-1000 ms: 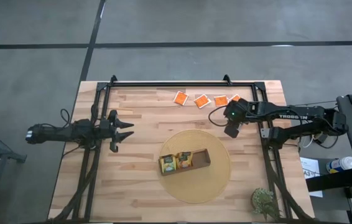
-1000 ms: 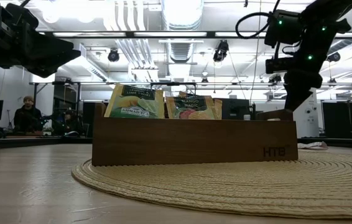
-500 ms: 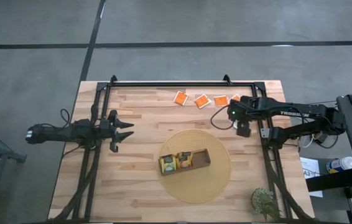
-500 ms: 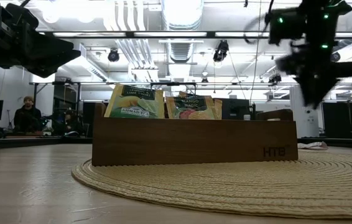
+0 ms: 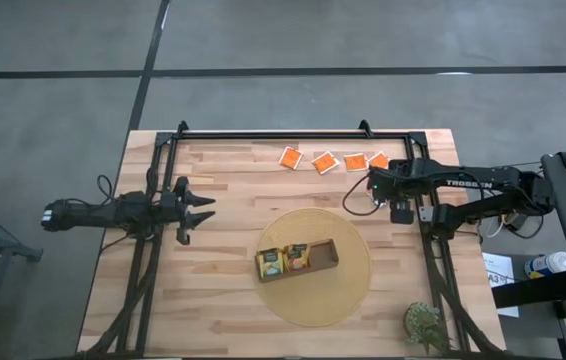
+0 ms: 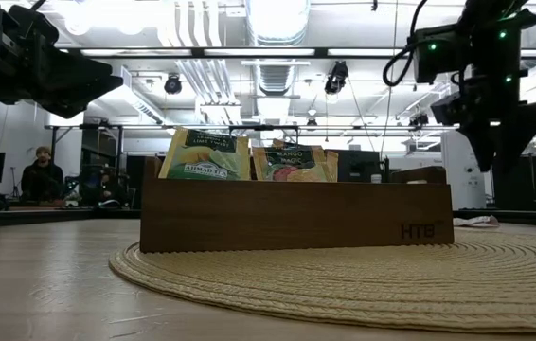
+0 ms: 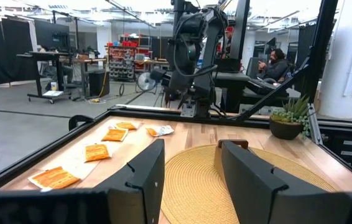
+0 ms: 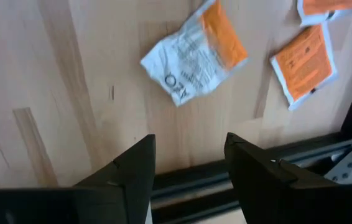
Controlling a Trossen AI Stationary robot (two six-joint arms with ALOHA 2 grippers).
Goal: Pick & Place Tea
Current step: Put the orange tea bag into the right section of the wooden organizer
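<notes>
Several bright orange tea sachets [image 5: 324, 162] lie flat in a row near the table's far edge; the crumpled rightmost one [image 8: 194, 53] shows white. A brown wooden tray [image 5: 298, 259] rests on a round woven mat [image 5: 348, 290] and holds a green-and-yellow sachet [image 6: 206, 154] and a yellow-orange one [image 6: 292, 163], both standing upright. My right gripper [image 8: 188, 168] hangs open, pointing down, above bare wood beside the crumpled sachet and touches nothing. My left gripper [image 5: 201, 208] waits open and level at the table's left.
A black frame rail [image 8: 257, 186] runs along the table's right side, just under my right gripper. A small potted plant [image 5: 425, 325] stands at the near right corner. People sit in the room beyond the table [image 6: 41, 175].
My right gripper has shifted a little toward the table's right edge, rolling and tipping from a slant to point steeply down beside the orange sachets. The sachets and the tray have stayed in place.
</notes>
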